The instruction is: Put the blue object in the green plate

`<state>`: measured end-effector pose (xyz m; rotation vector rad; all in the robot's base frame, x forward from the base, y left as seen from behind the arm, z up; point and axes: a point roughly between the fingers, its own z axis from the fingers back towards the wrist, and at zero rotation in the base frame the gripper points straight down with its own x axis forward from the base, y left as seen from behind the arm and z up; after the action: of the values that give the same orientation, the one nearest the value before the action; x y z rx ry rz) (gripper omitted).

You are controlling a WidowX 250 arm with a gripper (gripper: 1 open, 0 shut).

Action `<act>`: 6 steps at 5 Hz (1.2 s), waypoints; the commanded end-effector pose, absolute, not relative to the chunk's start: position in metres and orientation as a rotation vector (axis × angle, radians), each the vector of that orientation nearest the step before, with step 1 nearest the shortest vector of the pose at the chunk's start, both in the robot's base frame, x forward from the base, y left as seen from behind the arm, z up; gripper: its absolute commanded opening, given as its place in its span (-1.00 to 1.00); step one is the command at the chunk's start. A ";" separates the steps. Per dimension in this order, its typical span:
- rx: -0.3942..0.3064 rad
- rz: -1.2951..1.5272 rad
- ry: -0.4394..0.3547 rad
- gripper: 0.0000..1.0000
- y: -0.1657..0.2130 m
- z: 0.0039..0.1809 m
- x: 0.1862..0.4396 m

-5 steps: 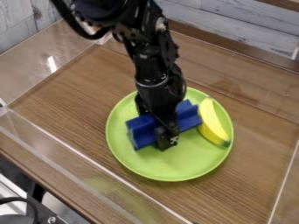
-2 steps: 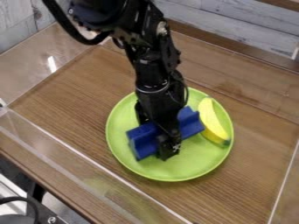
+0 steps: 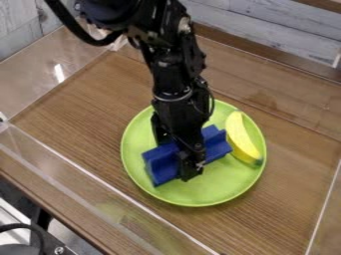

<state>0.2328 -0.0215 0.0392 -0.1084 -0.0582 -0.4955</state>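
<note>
1. Single black robot arm (image 3: 160,50) reaches down from the upper left of the camera view, its lower section standing roughly vertical over the green plate (image 3: 150,183).
2. Gripper (image 3: 188,167) points straight down at the middle of the plate. Its dark fingers straddle the blue object (image 3: 166,163), one on either long side.
3. Fingers appear closed against the block's sides, though the contact is small and dark in this view, so I cannot say for certain whether they are clamped or merely alongside.
4. Blue object: a dark blue elongated block, lying diagonally inside the plate directly beneath the gripper. One end sticks out toward the front-left of the fingers, the other end shows behind and to the right of them.
5. The block's front-left end looks to be resting on the plate floor; whether the whole underside touches cannot be made out behind the fingers.
6. Yellow banana (image 3: 244,138) lies in the plate just right of the gripper, along the right-hand rim, close beside the block's far end. Touching or not: cannot tell.
7. Plate sits on a wooden table (image 3: 80,110), below and around the gripper on all sides.
8. Clear acrylic wall (image 3: 34,149) borders the table, well to the left of the gripper.
</note>
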 end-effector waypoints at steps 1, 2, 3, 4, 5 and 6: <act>-0.084 -0.500 -0.125 1.00 -0.022 0.058 0.246; -0.077 -0.494 -0.138 1.00 -0.022 0.063 0.248; -0.071 -0.488 -0.150 1.00 -0.022 0.069 0.249; -0.063 -0.482 -0.158 1.00 -0.022 0.075 0.248; -0.058 -0.475 -0.167 1.00 -0.022 0.080 0.246; -0.050 -0.466 -0.179 1.00 -0.021 0.088 0.245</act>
<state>0.2358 -0.0197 0.0746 -0.0625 -0.1245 -0.4546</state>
